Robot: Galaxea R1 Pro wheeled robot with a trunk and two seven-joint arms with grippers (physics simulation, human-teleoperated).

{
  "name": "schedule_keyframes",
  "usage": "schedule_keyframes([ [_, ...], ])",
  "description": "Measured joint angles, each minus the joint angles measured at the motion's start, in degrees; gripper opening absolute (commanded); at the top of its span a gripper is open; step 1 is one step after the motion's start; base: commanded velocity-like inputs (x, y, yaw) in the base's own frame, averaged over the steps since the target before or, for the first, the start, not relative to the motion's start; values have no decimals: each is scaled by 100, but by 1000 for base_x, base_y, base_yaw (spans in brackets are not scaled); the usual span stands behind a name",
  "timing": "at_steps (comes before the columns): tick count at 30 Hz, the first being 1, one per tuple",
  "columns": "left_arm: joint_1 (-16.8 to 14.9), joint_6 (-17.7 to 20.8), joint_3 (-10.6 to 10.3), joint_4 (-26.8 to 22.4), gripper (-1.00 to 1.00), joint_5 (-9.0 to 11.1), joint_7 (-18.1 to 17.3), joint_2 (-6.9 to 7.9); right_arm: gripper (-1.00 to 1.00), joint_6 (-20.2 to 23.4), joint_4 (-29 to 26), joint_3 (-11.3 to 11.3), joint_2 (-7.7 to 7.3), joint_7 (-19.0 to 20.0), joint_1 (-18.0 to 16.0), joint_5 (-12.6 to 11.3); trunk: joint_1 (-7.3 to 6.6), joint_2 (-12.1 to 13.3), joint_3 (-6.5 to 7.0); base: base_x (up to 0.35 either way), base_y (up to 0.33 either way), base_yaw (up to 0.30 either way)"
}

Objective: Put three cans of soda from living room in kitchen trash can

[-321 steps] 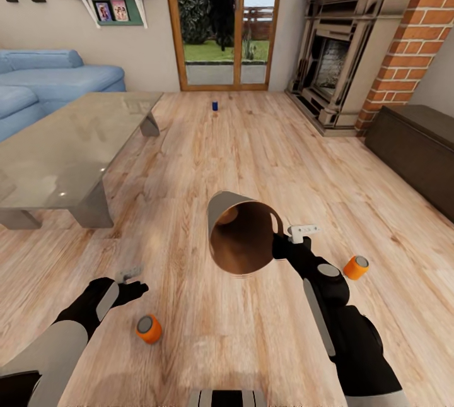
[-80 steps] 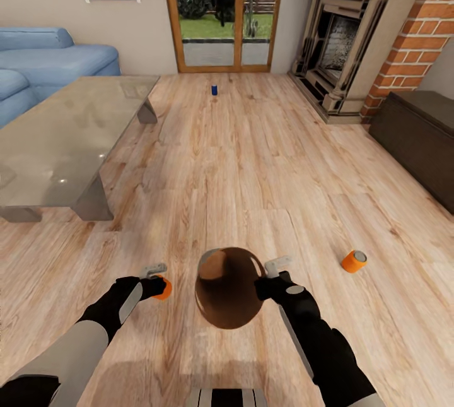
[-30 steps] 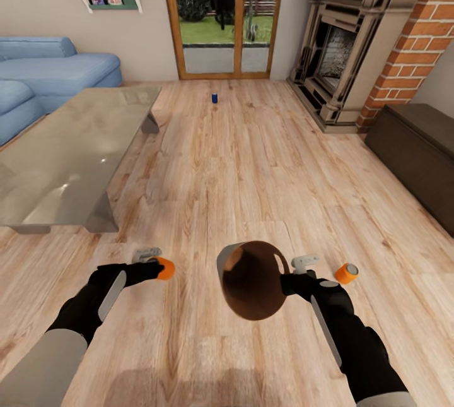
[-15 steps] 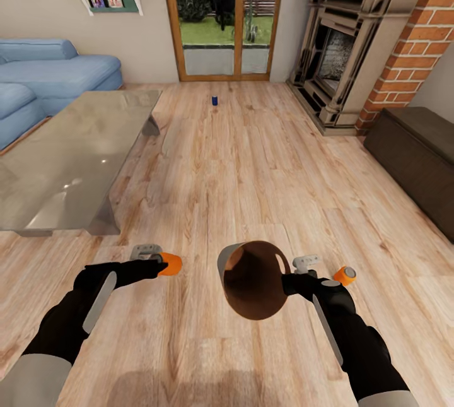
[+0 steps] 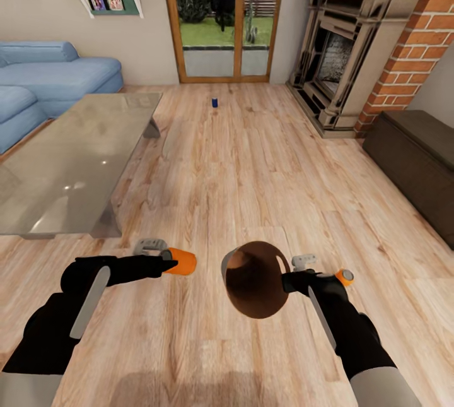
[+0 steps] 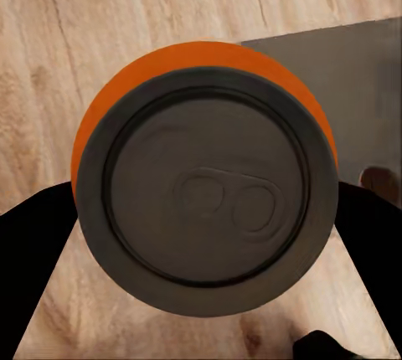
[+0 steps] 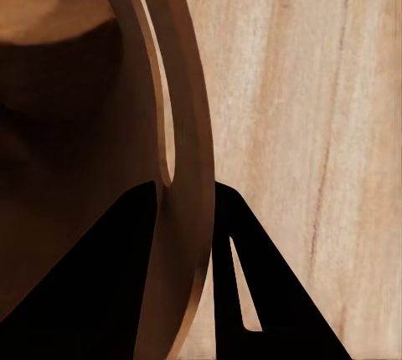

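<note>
A glass-topped coffee table (image 5: 69, 161) stands on the wooden floor (image 5: 265, 167), beside a light blue sofa (image 5: 57, 76). A brick fireplace (image 5: 359, 47) and a dark low cabinet (image 5: 416, 154) line the right side, with glass doors (image 5: 221, 16) on the far wall.

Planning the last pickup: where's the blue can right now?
In the head view the blue can stands upright on the wood floor, far ahead near the glass doors, beyond the coffee table.
</note>
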Motion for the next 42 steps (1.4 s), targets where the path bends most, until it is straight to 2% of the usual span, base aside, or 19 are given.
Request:
schedule_keyframes([
  [3,1,0,9,-79,-100,-13,-294,11,-100,127,82,8,12,-72,-93,-13,-66,120,54,0,0,0],
  [4,1,0,13,-136,-100,-7,-487,61,-100,257,115,12,16,-139,-154,-38,-88,160,72,0,0,0],
  [7,2,0,11,-196,-100,-20,-775,186,-100,416,149,13,19,-263,-259,53,-154,281,126,0,0,0],
  [9,2,0,12,-232,-100,27,-1234,304,-100,532,170,24,35,-372,-381,-1,-198,361,162,0,0,0],
  [14,-13,0,25,-282,-100,113,-2123,457,-100,664,448,73,79,-453,-565,-11,-308,561,251,0,0,0],
  [15,-21,0,28,-293,-100,136,-2269,553,-100,678,510,88,85,-461,-611,0,-330,602,269,0,0,0],
  [17,-30,0,28,-300,-100,199,-2367,656,-100,687,551,116,90,-467,-642,15,-373,682,305,0,0,0],
  [18,-35,0,28,-302,-100,243,-2401,693,-100,690,565,135,95,-469,-652,13,-395,722,323,0,0,0],
  [23,-197,-161,-133,-142,-100,82,-2238,531,-100,847,746,300,252,-717,-763,237,-395,722,322,0,0,0],
  [26,-294,-258,-228,-48,-100,-13,-2140,435,-100,919,738,397,345,-737,-763,451,-395,722,322,0,0,0],
  [30,-423,-383,-356,79,-100,-83,-2010,305,-100,919,737,527,471,-733,-763,582,-395,722,322,0,0,0],
  [34,-552,-503,-485,206,-100,-83,-1881,175,-100,919,736,604,476,-733,-764,574,-395,722,322,0,0,0],
  [40,-679,-514,-678,396,-100,-52,-1690,-18,-100,887,741,572,442,-716,-734,771,-395,722,322,0,0,0],
  [42,-614,-451,-678,395,-100,-18,-1691,47,-100,823,736,507,375,-693,-664,826,-395,722,322,0,0,0],
])
